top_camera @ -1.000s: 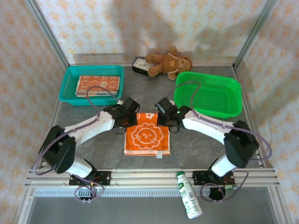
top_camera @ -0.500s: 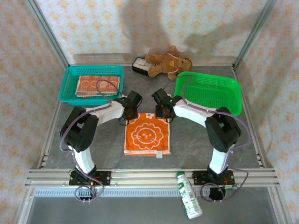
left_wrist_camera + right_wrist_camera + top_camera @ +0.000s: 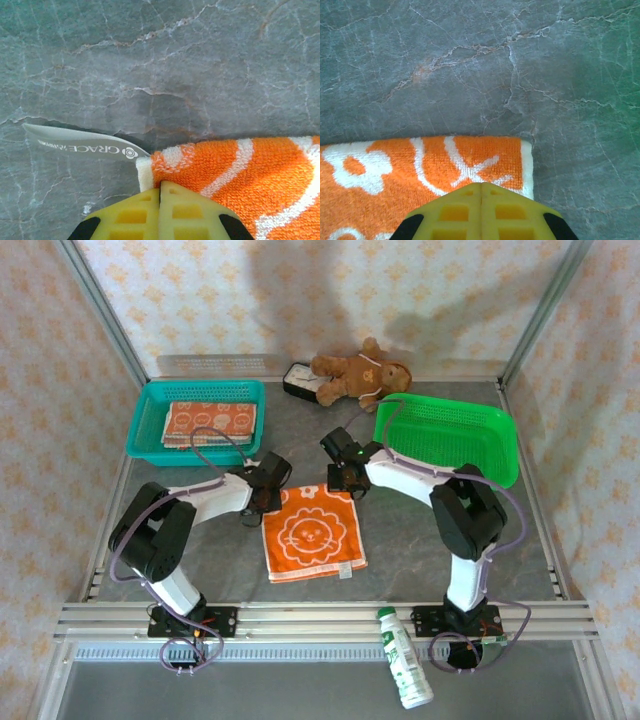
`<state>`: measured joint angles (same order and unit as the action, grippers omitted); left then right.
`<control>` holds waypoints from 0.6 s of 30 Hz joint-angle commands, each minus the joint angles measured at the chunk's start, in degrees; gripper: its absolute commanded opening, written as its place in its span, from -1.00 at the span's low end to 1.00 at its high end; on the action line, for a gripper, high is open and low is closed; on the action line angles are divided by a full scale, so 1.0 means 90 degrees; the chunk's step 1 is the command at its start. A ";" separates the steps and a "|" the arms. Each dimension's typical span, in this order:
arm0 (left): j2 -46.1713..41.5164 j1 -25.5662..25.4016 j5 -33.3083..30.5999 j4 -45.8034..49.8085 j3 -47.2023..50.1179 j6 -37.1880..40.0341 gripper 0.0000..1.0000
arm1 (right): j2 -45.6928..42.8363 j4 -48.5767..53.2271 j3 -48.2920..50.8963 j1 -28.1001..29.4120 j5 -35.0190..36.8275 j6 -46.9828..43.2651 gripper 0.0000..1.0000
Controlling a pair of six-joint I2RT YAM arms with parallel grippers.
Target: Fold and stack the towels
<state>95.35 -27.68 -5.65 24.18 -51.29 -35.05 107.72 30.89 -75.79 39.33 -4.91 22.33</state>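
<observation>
An orange towel [image 3: 311, 533] with a white lion-face print lies flat and slightly skewed on the grey table between the arms. My left gripper [image 3: 271, 492] is shut on its far left corner; in the left wrist view the yellow fingertips [image 3: 160, 184] meet on the orange terry [image 3: 240, 165], beside a white label [image 3: 85, 145]. My right gripper [image 3: 340, 483] is shut on the far right corner, with its tips [image 3: 481, 186] closed over the towel's edge [image 3: 420, 165]. More orange towels [image 3: 208, 422] lie stacked in the teal basket [image 3: 148, 410].
A green basket [image 3: 500, 455] sits at the back right, close to the right arm. A brown teddy bear [image 3: 355, 370] and a small dark box [image 3: 297, 380] lie at the back wall. A white bottle [image 3: 403, 670] lies on the front rail.
Both arms came down and the grippers stayed at the far corners. The towel has turned a little, its far left corner shifting toward the near left.
</observation>
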 commanded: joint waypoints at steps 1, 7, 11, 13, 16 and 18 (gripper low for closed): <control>-0.0054 0.0048 -0.0196 0.0213 0.0078 -0.0056 -1.00 | 0.0312 0.0147 -0.0215 -0.0005 0.0083 -0.0111 -1.00; 0.0031 0.0051 -0.0146 0.0135 0.0116 -0.0042 -1.00 | 0.0814 0.0098 -0.0274 -0.0128 0.0291 -0.0147 -1.00; 0.0075 0.0056 -0.0106 0.0145 0.0094 -0.0002 -1.00 | 0.0939 0.0058 -0.0176 -0.0200 0.0205 -0.0149 -1.00; 0.0061 0.0049 -0.0164 0.0192 0.0076 0.0021 -1.00 | 0.0827 -0.0017 -0.0095 -0.0190 -0.0010 -0.0173 -1.00; 0.0078 0.0078 -0.0333 0.0372 0.0030 0.0092 -1.00 | 0.0625 -0.0067 -0.0035 -0.0181 -0.0092 -0.0153 -1.00; 0.0080 0.0135 -0.0442 0.0480 0.0032 0.0141 -1.00 | 0.0599 -0.0044 -0.0032 -0.0143 -0.0158 -0.0086 -1.00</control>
<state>95.29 -27.62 -6.15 24.45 -51.27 -34.57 114.04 29.76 -77.47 38.04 -5.63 21.76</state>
